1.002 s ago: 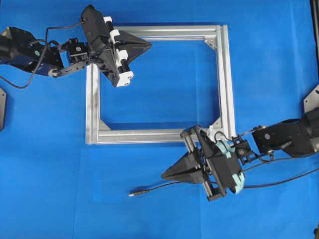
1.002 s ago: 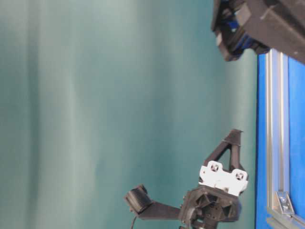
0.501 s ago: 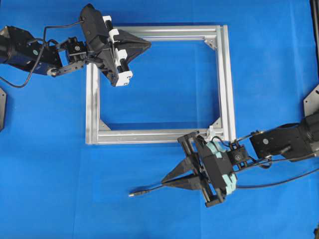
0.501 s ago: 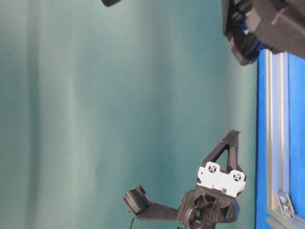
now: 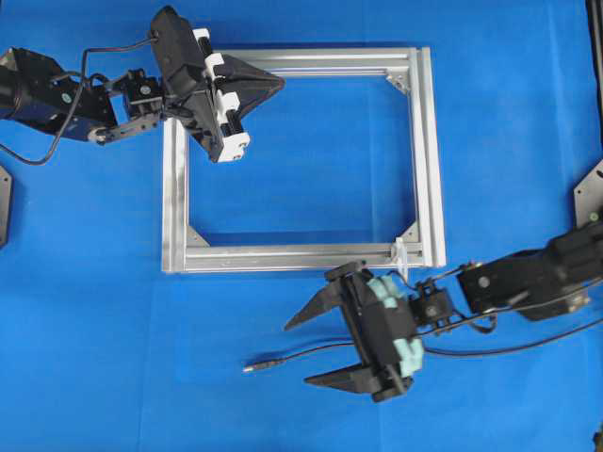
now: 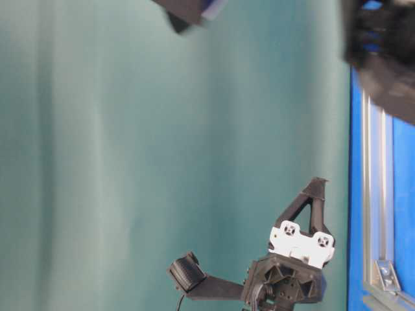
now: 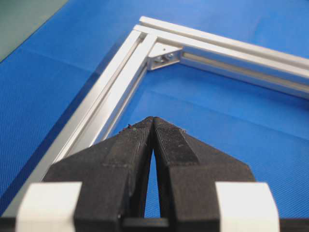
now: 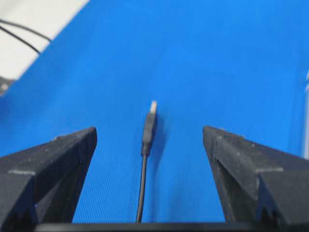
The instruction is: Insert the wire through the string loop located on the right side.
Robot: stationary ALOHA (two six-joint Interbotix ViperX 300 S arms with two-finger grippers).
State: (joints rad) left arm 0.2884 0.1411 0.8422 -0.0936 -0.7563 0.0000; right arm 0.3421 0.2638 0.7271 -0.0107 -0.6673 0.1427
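The right gripper (image 5: pixel 316 350), shut a second ago, is now seen with its fingers spread wide and lowered astride the wire (image 5: pixel 292 356), which lies loose on the blue bench near its front edge, plug end pointing left. Nothing is gripped yet; a pickup is judged imminent. The string loop (image 5: pixel 399 252) stands at the frame's (image 5: pixel 426 151) front right corner, not yet threaded. The left gripper (image 5: pixel 273 83) remains closed and empty over the frame's far left corner.

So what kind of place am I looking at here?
Probably a robotics lab test bench: two robot arms, the left gripper and right gripper, work over a blue mat holding a square aluminium frame and a loose wire.
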